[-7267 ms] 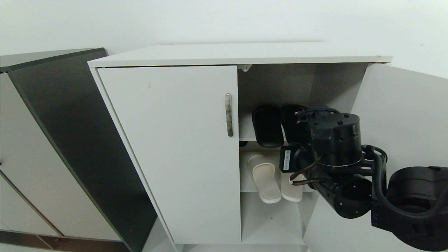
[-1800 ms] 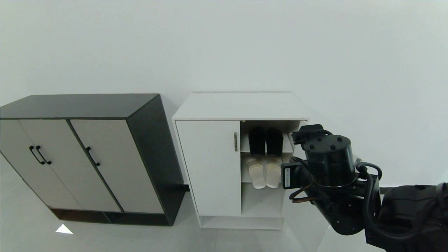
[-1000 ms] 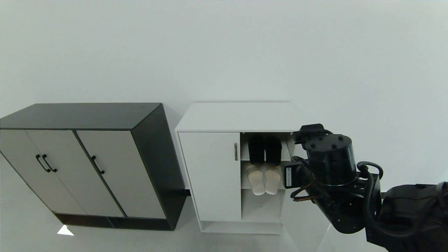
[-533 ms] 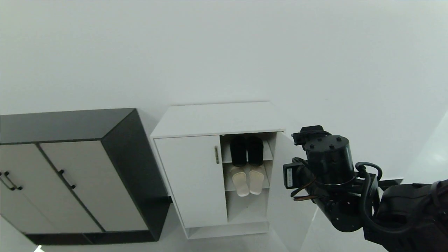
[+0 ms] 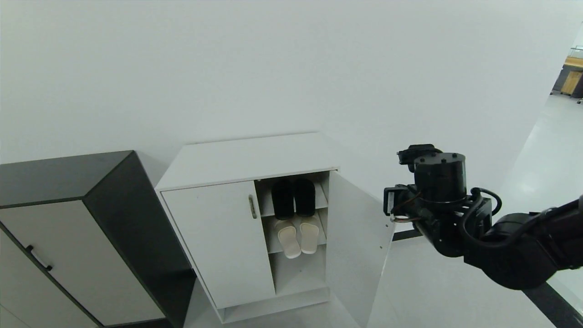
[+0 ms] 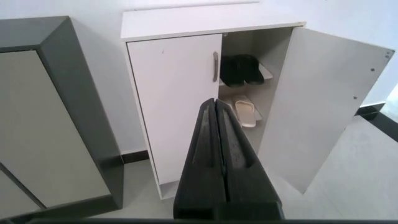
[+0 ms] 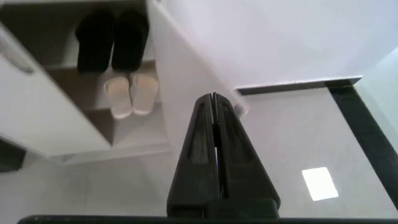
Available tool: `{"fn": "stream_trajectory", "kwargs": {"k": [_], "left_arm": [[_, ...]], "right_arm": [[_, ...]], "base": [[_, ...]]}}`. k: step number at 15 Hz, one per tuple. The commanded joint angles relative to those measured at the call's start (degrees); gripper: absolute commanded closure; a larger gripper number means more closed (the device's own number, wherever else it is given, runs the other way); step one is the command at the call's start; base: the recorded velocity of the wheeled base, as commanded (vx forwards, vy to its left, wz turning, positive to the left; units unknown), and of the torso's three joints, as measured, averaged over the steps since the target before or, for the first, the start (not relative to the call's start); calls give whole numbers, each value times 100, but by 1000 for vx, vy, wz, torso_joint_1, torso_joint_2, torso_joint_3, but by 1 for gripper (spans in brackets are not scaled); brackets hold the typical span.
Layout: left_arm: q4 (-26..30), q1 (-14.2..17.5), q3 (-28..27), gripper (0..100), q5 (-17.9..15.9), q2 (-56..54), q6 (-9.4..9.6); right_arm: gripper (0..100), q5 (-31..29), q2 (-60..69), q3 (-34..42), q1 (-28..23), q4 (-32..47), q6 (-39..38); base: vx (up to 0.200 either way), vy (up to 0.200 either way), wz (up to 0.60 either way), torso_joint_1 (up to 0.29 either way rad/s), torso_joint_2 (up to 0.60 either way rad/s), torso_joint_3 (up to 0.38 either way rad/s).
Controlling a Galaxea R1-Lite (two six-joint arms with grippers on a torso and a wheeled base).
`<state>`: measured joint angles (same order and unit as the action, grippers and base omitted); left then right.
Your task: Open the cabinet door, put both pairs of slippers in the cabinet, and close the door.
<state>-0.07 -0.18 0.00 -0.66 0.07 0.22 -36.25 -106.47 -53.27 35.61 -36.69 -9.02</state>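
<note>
Jaws on both the left gripper (image 6: 216,106) and the right gripper (image 7: 214,99) are pressed together, holding nothing, well apart from the white two-door cabinet (image 5: 246,157). Its flat right door (image 5: 355,237) stands swung wide open, and its left door (image 5: 218,241) is closed. Inside, a pair of cream slippers (image 5: 298,234) lies on the middle shelf, with a pair of black slippers (image 5: 294,198) on the shelf above. A black-sided cabinet with grey doors (image 5: 132,218) stands just beside it, on the left.

There's the black cabinet (image 5: 132,228), pale grey doors (image 5: 82,259), a black handle (image 5: 38,258) on its front; white wall (image 5: 273,68) behind it, wooden furniture (image 5: 572,68) far to its right.
</note>
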Motion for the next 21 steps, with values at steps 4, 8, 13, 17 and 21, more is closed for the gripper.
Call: {"fn": "stream_trajectory", "kwargs": {"k": [4,8,13,17,21], "left_arm": [[-1,1,0,100,-13,1,4],[-1,1,0,100,-13,1,4],[-1,1,0,100,-22,1,4],[-1,1,0,100,-13,1,4],[-1,1,0,100,-13,1,4]], "right_arm": [[100,584,-216,-1238,-511,1630,-539],[100,787,-603,-1880,-766,2008,-680],[100,1059,-1403,-2346,-1179,1490,-662],[100,1270,-2088,-2662,-1416,1226,-662],[100,1296,-2519,-2864,-1495,1200,-671]], "base": [[-100,0,0,1,0,0],[-200,0,0,-2,2,0],[0,0,0,0,0,0],[0,0,0,0,0,0],[0,0,0,0,0,0]]}}
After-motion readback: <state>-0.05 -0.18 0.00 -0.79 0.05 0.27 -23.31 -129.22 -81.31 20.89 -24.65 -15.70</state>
